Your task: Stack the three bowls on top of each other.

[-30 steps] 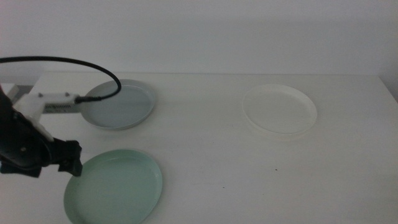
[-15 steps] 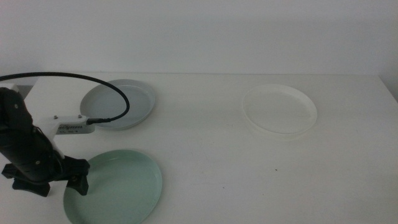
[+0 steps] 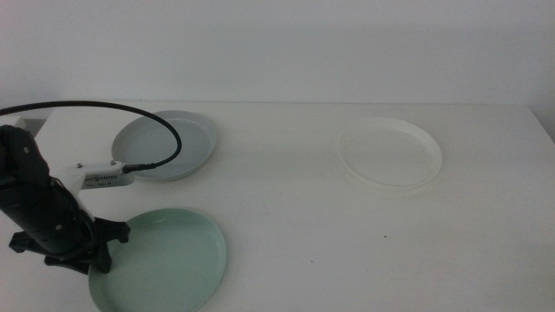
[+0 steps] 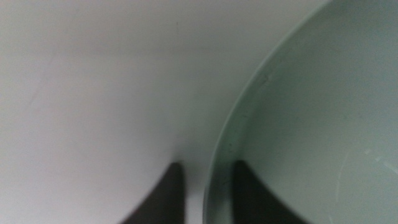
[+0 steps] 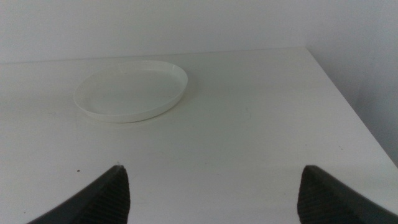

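The mint green bowl [image 3: 165, 260] lies at the table's front left. My left gripper [image 3: 102, 253] is down at its left rim. In the left wrist view the two jaws stand close together and straddle that rim [image 4: 217, 155], one outside and one inside the mint green bowl [image 4: 311, 112], with a thin gap showing on each side. The grey-blue bowl [image 3: 166, 143] lies behind it at the back left. The white bowl [image 3: 388, 153] lies at the back right and also shows in the right wrist view [image 5: 132, 90]. My right gripper [image 5: 211, 177] is open and empty, held back from it.
A black cable [image 3: 130, 113] arcs from the left arm over the grey-blue bowl. The white table [image 3: 295, 217] ends at its right edge [image 5: 348, 99] near the white bowl. A pale wall stands behind the table.
My left arm has dropped to the mint green bowl's left rim. The bowls have not moved.
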Available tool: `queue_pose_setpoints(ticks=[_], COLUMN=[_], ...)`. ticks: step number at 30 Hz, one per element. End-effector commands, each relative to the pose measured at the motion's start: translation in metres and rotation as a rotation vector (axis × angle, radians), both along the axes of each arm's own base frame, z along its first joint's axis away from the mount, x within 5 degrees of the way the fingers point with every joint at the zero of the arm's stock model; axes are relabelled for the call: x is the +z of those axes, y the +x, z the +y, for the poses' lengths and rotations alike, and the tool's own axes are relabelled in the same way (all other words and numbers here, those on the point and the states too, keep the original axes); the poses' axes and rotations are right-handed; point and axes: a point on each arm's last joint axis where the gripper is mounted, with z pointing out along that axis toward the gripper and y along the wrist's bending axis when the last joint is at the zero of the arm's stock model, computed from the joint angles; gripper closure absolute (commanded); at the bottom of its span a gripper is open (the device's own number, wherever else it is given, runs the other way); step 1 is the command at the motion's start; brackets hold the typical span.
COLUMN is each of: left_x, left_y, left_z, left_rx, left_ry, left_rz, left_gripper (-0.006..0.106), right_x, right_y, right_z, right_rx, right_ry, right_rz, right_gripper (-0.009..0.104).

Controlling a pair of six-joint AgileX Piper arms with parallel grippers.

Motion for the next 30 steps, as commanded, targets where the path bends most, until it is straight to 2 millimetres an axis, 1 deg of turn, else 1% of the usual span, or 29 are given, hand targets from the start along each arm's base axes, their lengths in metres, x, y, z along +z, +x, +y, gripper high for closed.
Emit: queue_pose_setpoints(ticks=[1,2,4,5,11,12,14,16,18,21,23,26,30], left_x=[-0.001,-0.001,-0.001,-0.001,-0.001,-0.001,0.003,0.014,0.029,0.055,0.074,0.092,0.101], left_y=[0.001,0.001,0.001,0.0,0.0,0.002,0.002,0.003,0.003,0.004,0.012,0.028,0.052], left_z=[0.0,0.0,-0.001,-0.001,-0.001,-0.001,-0.003,-0.006,-0.012,-0.027,-0.038,-0.056,-0.086], left_rx=[0.018,0.021,0.021,0.02,0.009,-0.01,0.01,0.054,0.042,0.033,0.042,0.012,-0.057], left_ry=[-0.01,-0.013,-0.014,-0.014,-0.015,-0.018,-0.045,-0.072,-0.086,-0.09,-0.099,-0.108,-0.134], left_rz=[0.003,0.003,0.004,0.006,0.008,-0.016,-0.014,-0.02,-0.053,-0.129,-0.164,-0.184,-0.182], left_gripper=[0.08,0.089,0.1,0.102,0.102,0.102,0.102,0.102,0.102,0.102,0.102,0.102,0.102], right_x=[-0.001,-0.001,-0.001,-0.001,-0.001,-0.001,-0.001,-0.001,-0.001,-0.001,-0.001,-0.001,-0.001], right_y=[0.0,0.0,0.0,0.0,0.0,0.0,0.0,0.0,0.0,0.0,0.0,0.0,0.0], right_z=[-0.001,-0.001,-0.001,-0.001,-0.001,-0.001,-0.001,-0.001,-0.001,-0.001,-0.001,-0.001,-0.001], right_rx=[-0.007,-0.007,-0.007,-0.007,-0.007,-0.007,-0.007,-0.007,-0.007,-0.007,-0.007,-0.007,-0.007], right_ry=[-0.009,-0.009,-0.009,-0.009,-0.009,-0.009,-0.009,-0.009,-0.009,-0.009,-0.009,-0.009,-0.009], right_rz=[-0.006,-0.006,-0.006,-0.006,-0.006,-0.006,-0.006,-0.006,-0.006,-0.006,-0.006,-0.006,-0.006], right_gripper=[0.002,0.002,0.002,0.002,0.002,0.002,0.002,0.002,0.002,0.002,0.002,0.002,0.002])
